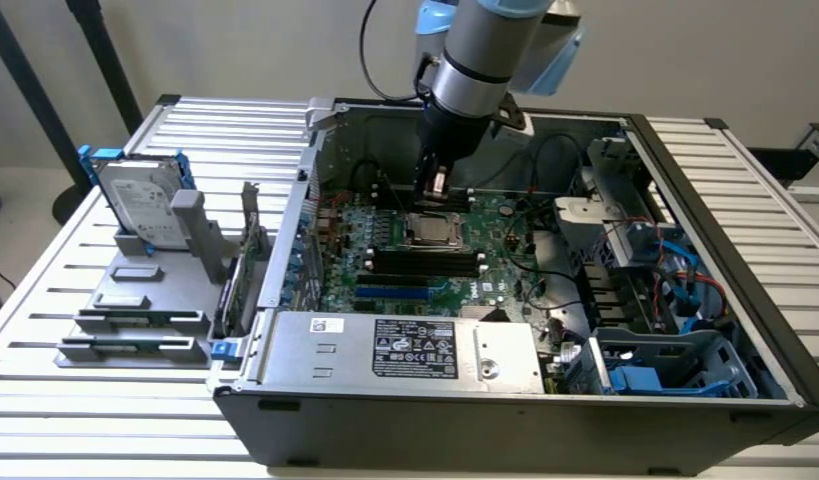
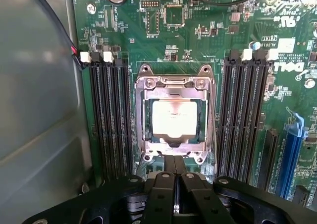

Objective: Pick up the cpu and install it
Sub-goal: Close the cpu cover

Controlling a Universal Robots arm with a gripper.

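The cpu [image 2: 173,117], a small square chip with a silvery top, lies flat in the metal-framed socket [image 2: 174,83] in the middle of the green motherboard [image 2: 198,30]. In the exterior view the cpu [image 1: 432,232] sits on the board inside the open computer case [image 1: 516,405]. My gripper [image 1: 436,195] hangs inside the case just above the socket's far edge. In the wrist view the gripper [image 2: 174,167] is shut, its black fingers pressed together with nothing between them, close beside the socket frame and apart from the chip.
Dark memory slots [image 2: 109,120] flank the socket on both sides. A power supply [image 1: 402,350] fills the case's front, with cables and blue drive bays [image 1: 663,370] on the exterior view's right. Left of the case, a grey rack [image 1: 142,310] holds a blue-framed hard drive [image 1: 140,205].
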